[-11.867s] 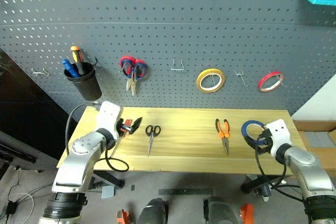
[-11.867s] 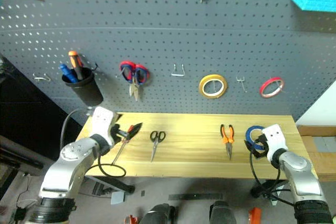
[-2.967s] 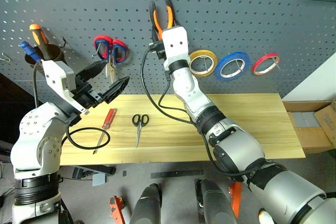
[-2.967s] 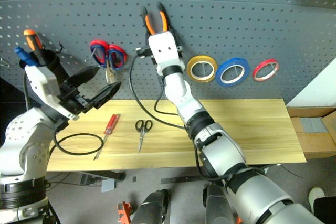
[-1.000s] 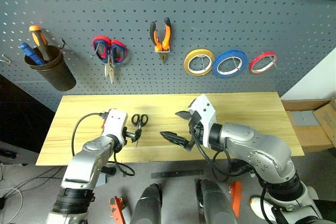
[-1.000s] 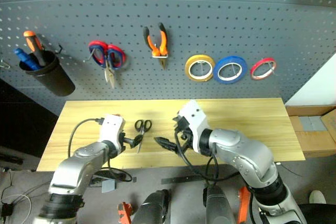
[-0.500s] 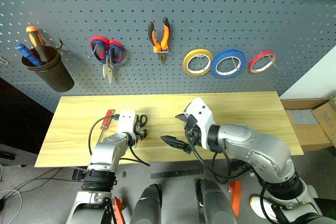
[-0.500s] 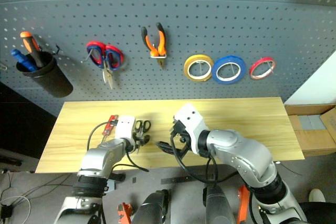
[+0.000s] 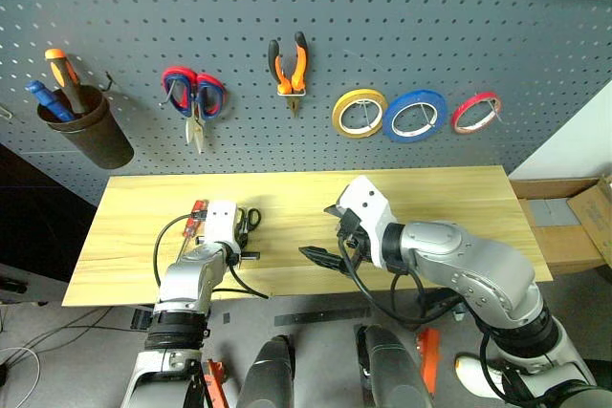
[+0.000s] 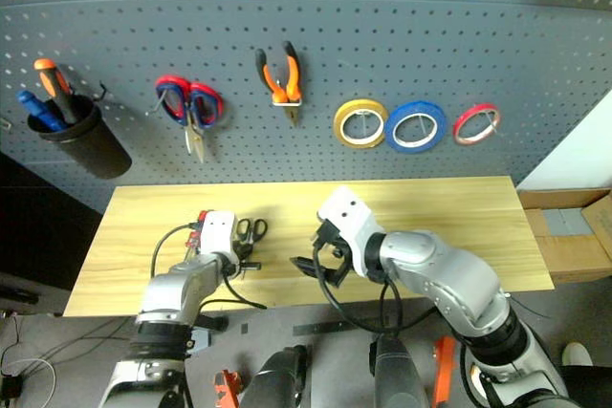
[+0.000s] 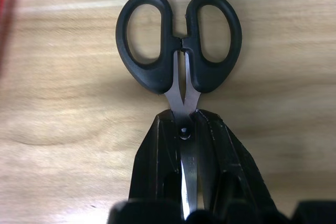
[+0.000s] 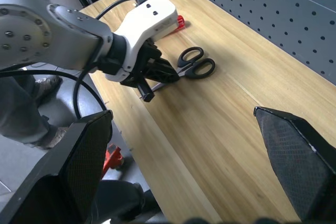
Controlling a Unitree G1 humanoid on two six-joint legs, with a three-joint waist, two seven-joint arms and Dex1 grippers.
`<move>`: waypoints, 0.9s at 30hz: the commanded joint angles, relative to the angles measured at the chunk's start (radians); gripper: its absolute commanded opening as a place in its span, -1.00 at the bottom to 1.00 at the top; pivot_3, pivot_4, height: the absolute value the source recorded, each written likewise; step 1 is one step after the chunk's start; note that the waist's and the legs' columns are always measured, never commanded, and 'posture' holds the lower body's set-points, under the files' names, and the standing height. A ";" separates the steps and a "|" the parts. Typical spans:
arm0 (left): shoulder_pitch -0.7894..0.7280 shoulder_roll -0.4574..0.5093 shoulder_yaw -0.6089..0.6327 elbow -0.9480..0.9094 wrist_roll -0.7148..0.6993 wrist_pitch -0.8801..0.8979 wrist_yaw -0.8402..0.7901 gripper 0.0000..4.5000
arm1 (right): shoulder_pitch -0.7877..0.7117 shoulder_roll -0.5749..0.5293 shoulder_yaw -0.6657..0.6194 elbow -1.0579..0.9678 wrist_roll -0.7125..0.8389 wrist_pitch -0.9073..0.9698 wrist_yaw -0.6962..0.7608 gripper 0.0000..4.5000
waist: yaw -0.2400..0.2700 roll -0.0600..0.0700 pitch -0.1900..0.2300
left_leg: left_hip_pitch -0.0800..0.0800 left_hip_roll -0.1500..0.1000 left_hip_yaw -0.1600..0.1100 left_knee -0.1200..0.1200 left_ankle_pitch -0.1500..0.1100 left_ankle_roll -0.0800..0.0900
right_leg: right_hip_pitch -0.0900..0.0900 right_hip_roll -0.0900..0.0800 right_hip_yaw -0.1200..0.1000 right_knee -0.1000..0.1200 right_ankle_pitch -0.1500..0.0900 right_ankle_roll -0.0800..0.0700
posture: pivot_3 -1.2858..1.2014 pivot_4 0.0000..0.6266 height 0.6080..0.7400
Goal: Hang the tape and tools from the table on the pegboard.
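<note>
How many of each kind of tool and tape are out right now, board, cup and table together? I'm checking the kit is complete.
Tape rolls: 3, yellow, blue, red
Scissors: 2, red-and-blue hanging, black on the table
Pliers: 1
Screwdrivers: 3, orange-handled and blue-handled in the cup, red on the table
Total: 9

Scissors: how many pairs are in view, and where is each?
2. The red-and-blue-handled scissors hang on the pegboard. The black-handled scissors lie on the table, blades pinched in the shut left gripper.
</note>
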 commanded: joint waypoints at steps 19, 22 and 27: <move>0.317 0.134 0.305 -0.791 -0.181 -0.256 -0.173 -0.93 | -0.072 -0.134 -0.094 -0.010 -0.026 -0.178 0.233 1.00 | 0.008 0.001 0.002 | -0.003 0.001 0.001 -0.007 -0.003 0.002 | 0.000 -0.001 -0.001 -0.014 0.001 0.001 | 0.03 -0.19 1.00; 0.310 0.152 0.338 -0.824 -0.154 -0.299 -0.162 -0.93 | -0.080 -0.139 -0.092 0.018 -0.045 -0.206 0.250 1.00 | 0.014 0.001 0.002 | -0.003 0.001 0.001 -0.007 -0.003 0.002 | 0.000 -0.001 -0.002 -0.014 0.001 0.001 | 0.03 -0.21 1.00; 0.258 0.168 0.354 -0.814 -0.126 -0.355 -0.126 -0.93 | -0.091 -0.137 -0.089 0.055 -0.071 -0.237 0.266 1.00 | 0.025 0.001 0.002 | -0.003 0.001 0.001 -0.007 -0.002 0.002 | 0.000 -0.001 -0.002 -0.014 0.001 0.001 | 0.04 -0.25 1.00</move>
